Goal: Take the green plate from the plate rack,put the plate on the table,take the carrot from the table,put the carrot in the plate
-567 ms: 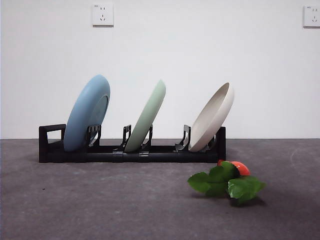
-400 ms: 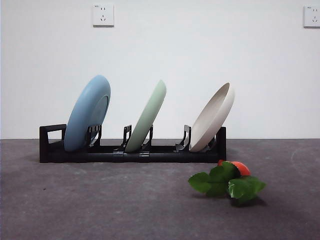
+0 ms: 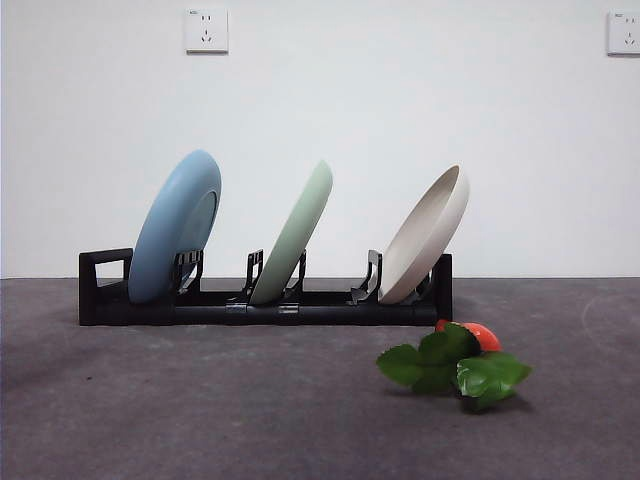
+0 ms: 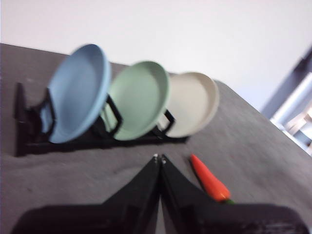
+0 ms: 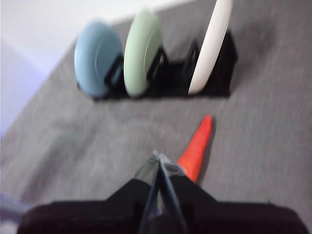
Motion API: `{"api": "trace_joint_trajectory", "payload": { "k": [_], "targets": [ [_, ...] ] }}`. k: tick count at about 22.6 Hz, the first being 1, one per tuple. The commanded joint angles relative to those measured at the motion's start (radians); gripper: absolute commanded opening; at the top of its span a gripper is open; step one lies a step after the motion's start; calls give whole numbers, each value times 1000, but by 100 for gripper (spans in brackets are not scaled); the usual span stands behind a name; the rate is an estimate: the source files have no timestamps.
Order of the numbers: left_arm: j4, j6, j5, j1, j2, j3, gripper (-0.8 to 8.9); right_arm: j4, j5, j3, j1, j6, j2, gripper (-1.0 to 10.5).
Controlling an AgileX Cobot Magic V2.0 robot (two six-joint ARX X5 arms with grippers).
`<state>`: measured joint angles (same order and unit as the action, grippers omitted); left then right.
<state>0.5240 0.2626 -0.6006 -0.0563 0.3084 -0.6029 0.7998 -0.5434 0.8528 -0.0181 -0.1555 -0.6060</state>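
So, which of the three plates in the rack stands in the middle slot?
The green plate: it leans between the light blue plate, at the handle end, and the beige-white plate nearest the carrot.

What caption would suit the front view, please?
Green plate stands mid-rack between two plates; carrot waits on table.

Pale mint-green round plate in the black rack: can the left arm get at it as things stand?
Probably yes. The mint-green plate stands in the middle slot with gaps to the neighbouring plates, and nothing lies between it and the shut left tool.
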Motion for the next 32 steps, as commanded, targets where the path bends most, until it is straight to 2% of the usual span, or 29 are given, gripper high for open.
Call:
{"api": "trace_joint_trajectory", "payload": {
  "k": [1, 7, 9, 10, 12, 13, 21, 28, 32],
  "targets": [
    [90, -90, -46, -2, 43, -65, -7, 126, -5, 92, -14, 131, -80, -11],
    [290, -200, -88, -2, 131, -185, -7, 283, 0, 183, -45, 217, -179, -11],
    [324, -214, -81, -2, 157, -220, 6, 290, -1, 183, -51, 214, -191, 54],
    [323, -207, -81, -2, 163, -231, 104, 290, 0, 183, -51, 206, -193, 227],
    [323, -202, -81, -2, 168, -241, 531, 290, 0, 183, -51, 205, -193, 631],
    [323, -202, -83, -2, 168, -243, 633, 290, -1, 183, -51, 200, -192, 699],
    [305, -203, -120, 21, 195, -257, 629, 291, -2, 183, -51, 187, -193, 693],
    [191, -203, -101, 138, 425, -446, 629, 291, -2, 183, -51, 186, -193, 693],
    [92, -203, 40, 292, 614, -544, 629, 291, -2, 183, -51, 186, -193, 693]
  ]
}}
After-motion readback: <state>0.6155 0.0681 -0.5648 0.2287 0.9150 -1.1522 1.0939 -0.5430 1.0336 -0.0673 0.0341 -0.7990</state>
